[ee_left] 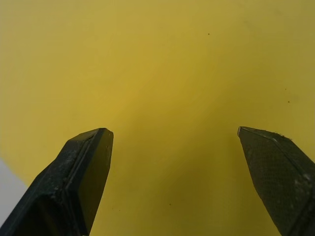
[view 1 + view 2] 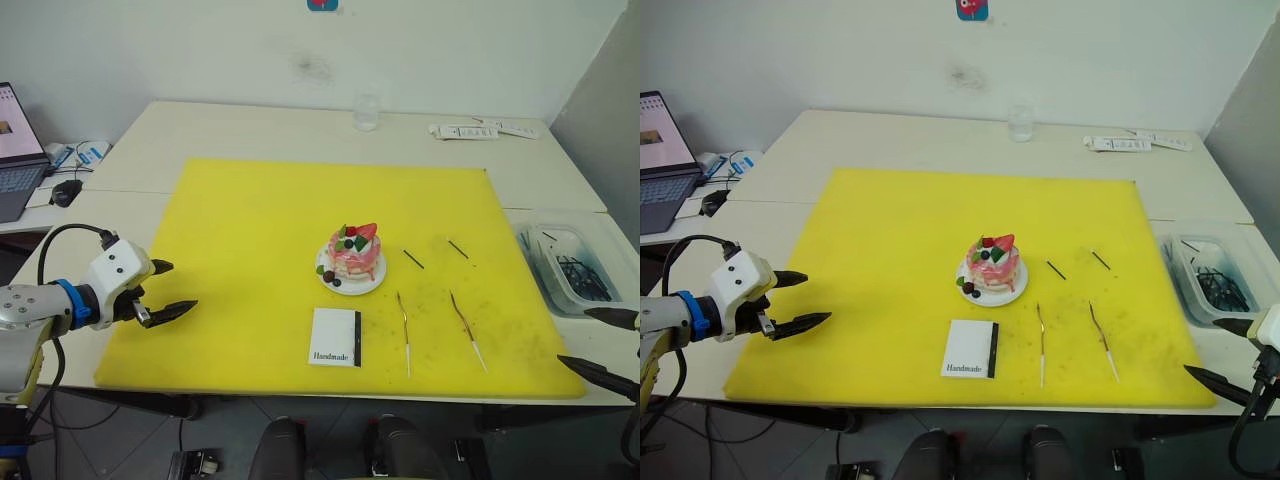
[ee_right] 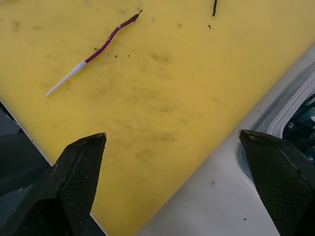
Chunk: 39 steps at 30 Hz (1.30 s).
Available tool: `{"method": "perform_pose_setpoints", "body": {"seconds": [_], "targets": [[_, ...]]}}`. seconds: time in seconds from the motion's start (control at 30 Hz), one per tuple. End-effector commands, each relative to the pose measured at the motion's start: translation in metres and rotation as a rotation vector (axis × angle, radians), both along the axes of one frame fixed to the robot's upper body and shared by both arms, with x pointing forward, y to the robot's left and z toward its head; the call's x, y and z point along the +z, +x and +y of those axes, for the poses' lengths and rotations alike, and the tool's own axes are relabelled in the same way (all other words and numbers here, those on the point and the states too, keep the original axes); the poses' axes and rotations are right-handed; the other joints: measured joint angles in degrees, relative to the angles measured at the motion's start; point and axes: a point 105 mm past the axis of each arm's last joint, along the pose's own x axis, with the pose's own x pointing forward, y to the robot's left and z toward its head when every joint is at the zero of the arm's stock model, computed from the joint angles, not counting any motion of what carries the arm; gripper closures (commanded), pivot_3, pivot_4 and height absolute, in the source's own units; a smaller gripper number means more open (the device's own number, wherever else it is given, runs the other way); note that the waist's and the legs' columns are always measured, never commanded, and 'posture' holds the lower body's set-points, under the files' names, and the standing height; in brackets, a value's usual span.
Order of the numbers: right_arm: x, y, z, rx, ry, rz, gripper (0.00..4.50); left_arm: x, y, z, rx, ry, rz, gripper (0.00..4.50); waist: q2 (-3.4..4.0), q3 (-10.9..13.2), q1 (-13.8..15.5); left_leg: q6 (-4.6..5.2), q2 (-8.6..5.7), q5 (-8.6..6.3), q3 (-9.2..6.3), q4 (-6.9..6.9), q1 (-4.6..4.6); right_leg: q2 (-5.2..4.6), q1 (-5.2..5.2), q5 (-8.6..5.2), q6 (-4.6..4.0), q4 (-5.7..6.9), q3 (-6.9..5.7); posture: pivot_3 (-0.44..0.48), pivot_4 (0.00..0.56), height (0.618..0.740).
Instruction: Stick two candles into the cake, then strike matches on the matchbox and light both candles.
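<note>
- While both arms hang low at the near corners of a yellow mat [image 2: 250, 220] on a pale desk [image 2: 250, 125], neither grips anything.
- Left pincer [image 2: 170, 288]: fingers spread apart, empty, over the mat's left edge.
- Right pincer [image 2: 612, 345]: fingers spread wide, empty, at the mat's near right corner beside a clear bin [image 2: 565, 265].
- Cake [image 2: 353, 255] on its white plate: around the middle of the mat, no candles in it.
- Matchbox [image 2: 336, 337]: flat, just in front of the cake, black strip to the right.
- Two candles [image 2: 403, 320] [image 2: 466, 324]: lying side by side but apart, right of the matchbox, pale ends toward the robot.
- Two matches [image 2: 413, 259] [image 2: 458, 249]: lying beyond the candles, right of the cake.
</note>
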Motion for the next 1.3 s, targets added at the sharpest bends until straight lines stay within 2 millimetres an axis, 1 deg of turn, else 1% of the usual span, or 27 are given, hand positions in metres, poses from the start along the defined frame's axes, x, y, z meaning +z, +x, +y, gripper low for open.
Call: {"method": "perform_pose_setpoints", "body": {"seconds": [0.03, 0.23, 0.33, 0.43, 0.5, 0.63, 0.9, 1.0, 1.07, 1.17, 1.27, 1.3], "targets": [[0.012, 0.004, 0.003, 0.004, -0.014, -0.055, 0.00, 0.007, 0.003, 0.001, 0.011, -0.003, -0.029, 0.02, 0.00, 0.00, 0.00, 0.00, 0.00, 0.00, 0.00, 0.00, 0.00, 0.00, 0.00, 0.00, 0.00, 0.00, 0.00, 0.000, 0.150, 0.684], [0.012, 0.005, 0.006, 0.001, -0.002, -0.071, 0.00, 0.003, 0.003, 0.004, 0.031, -0.007, -0.025, 0.02, 0.00, 0.00, 0.00, 0.00, -0.01, 0.00, -0.01, 0.00, 0.00, 0.00, 0.00, 0.00, 0.01, 0.00, 0.00, 0.000, 0.150, 0.684], [0.012, 0.004, 0.005, -0.001, -0.002, -0.073, 0.00, 0.007, 0.002, 0.004, 0.019, -0.044, -0.022, 0.02, 0.00, 0.00, -0.01, 0.00, -0.01, 0.00, 0.00, 0.00, 0.00, 0.01, 0.00, 0.00, 0.01, 0.00, 0.00, 0.000, 0.150, 0.684], [0.012, 0.003, 0.005, 0.000, -0.002, -0.073, 0.00, 0.009, -0.001, 0.005, -0.011, -0.034, -0.028, 0.02, 0.00, 0.00, 0.00, 0.00, -0.01, 0.00, 0.00, 0.00, 0.00, 0.00, 0.00, 0.00, 0.01, 0.00, -0.01, 0.000, 0.150, 0.684], [0.012, 0.002, 0.005, 0.001, -0.001, -0.073, 0.00, 0.010, -0.001, 0.006, -0.011, -0.029, -0.046, 0.02, 0.00, 0.00, 0.00, 0.00, -0.01, 0.00, 0.00, 0.00, 0.00, 0.00, 0.00, 0.00, 0.01, 0.00, 0.00, 0.000, 0.150, 0.684], [0.011, 0.001, 0.005, -0.002, 0.002, -0.071, 0.00, 0.014, 0.002, 0.011, 0.012, -0.071, -0.053, 0.02, 0.00, 0.00, -0.01, 0.00, -0.01, 0.00, 0.00, 0.00, 0.00, 0.00, 0.01, 0.01, 0.01, 0.00, 0.00, 0.000, 0.150, 0.684], [0.012, 0.005, 0.005, -0.008, 0.008, -0.095, 0.00, 0.012, -0.001, 0.005, -0.025, -0.078, -0.056, 0.02, 0.00, 0.00, -0.01, 0.00, -0.01, 0.00, 0.01, 0.00, 0.00, 0.00, 0.01, 0.01, 0.01, 0.00, 0.01, 0.000, 0.150, 0.684], [0.015, 0.008, 0.007, -0.003, 0.011, -0.132, 0.00, 0.008, -0.007, -0.004, -0.064, -0.110, -0.049, 0.02, 0.00, 0.00, -0.04, 0.00, -0.01, 0.00, 0.02, 0.00, 0.01, 0.00, 0.01, 0.01, 0.01, 0.01, 0.02, 0.000, 0.150, 0.684], [0.020, 0.012, 0.010, 0.005, 0.015, -0.170, 0.00, 0.008, -0.011, -0.016, -0.103, -0.138, -0.045, 0.02, 0.00, 0.00, -0.05, 0.00, 0.00, 0.00, 0.02, 0.00, 0.00, 0.00, 0.01, 0.01, 0.01, 0.00, 0.01, 0.000, 0.150, 0.684], [0.025, 0.014, 0.022, 0.026, 0.049, -0.201, 0.00, 0.015, -0.015, -0.044, -0.171, -0.206, -0.056, 0.02, 0.00, 0.00, -0.04, 0.00, 0.00, 0.00, 0.01, 0.01, -0.01, 0.00, 0.01, 0.01, 0.02, 0.00, 0.01, 0.000, 0.150, 0.684], [0.028, 0.011, 0.036, 0.047, 0.084, -0.204, 0.00, 0.020, -0.025, -0.076, -0.257, -0.272, -0.045, 0.02, 0.01, 0.00, 0.04, 0.00, 0.00, 0.00, -0.03, 0.01, -0.01, 0.00, 0.04, 0.02, 0.04, 0.01, -0.01, 0.000, 0.150, 0.684], [0.028, 0.011, 0.043, 0.052, 0.100, -0.208, 0.00, 0.021, -0.029, -0.090, -0.305, -0.295, -0.038, 0.02, 0.01, 0.00, 0.03, 0.00, -0.01, 0.00, -0.01, 0.01, 0.02, 0.00, 0.07, 0.03, 0.06, 0.01, 0.00, 0.000, 0.150, 0.684]]}}
